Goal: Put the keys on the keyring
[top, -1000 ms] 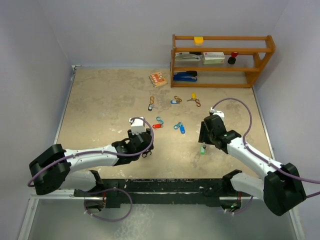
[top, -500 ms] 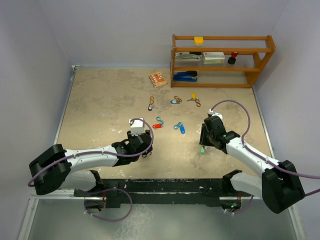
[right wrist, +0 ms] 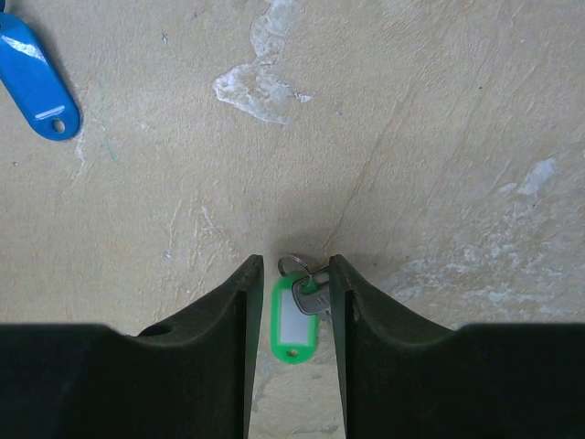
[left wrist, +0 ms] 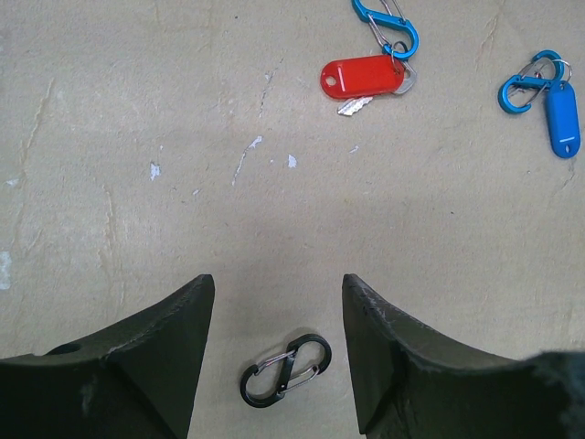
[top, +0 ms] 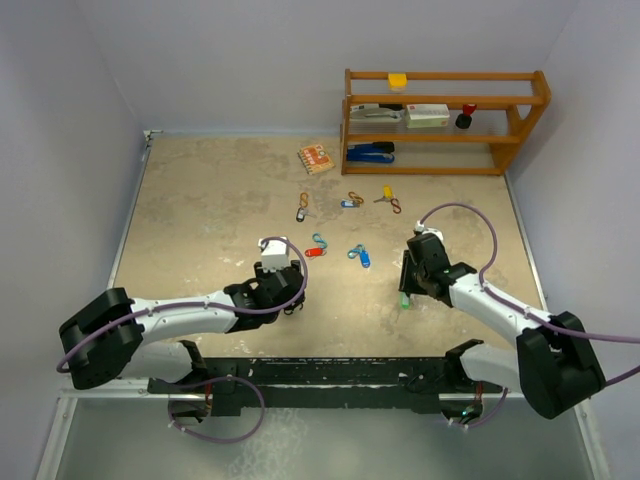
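Right pincer [right wrist: 294,260] was down at the table [right wrist: 439,137], jaws narrow, and the green key [right wrist: 292,327] lay right between its fingers [right wrist: 228,329]. The metal blade looked to touch one finger. A sliver of table showed between the tag and the other finger, so no clamp on that side. The ring poked out just past the fingertips. Ahead and off to one side of that pincer, the blue key [right wrist: 37,78] lay flat, well apart.

Over to the left pincer [left wrist: 276,283]: jaws wide, holding nothing. A black clip [left wrist: 285,369] lay on the table between its fingers, back from the tips, touching neither. Ahead of it, well clear, sat the red key [left wrist: 364,77] with a blue clip [left wrist: 388,18] at its ring end. The blue key was further out to the side.

From above, more keys lay beyond both pincers: the black key [top: 301,214], a second blue key [top: 348,204] and the yellow key [top: 388,192].
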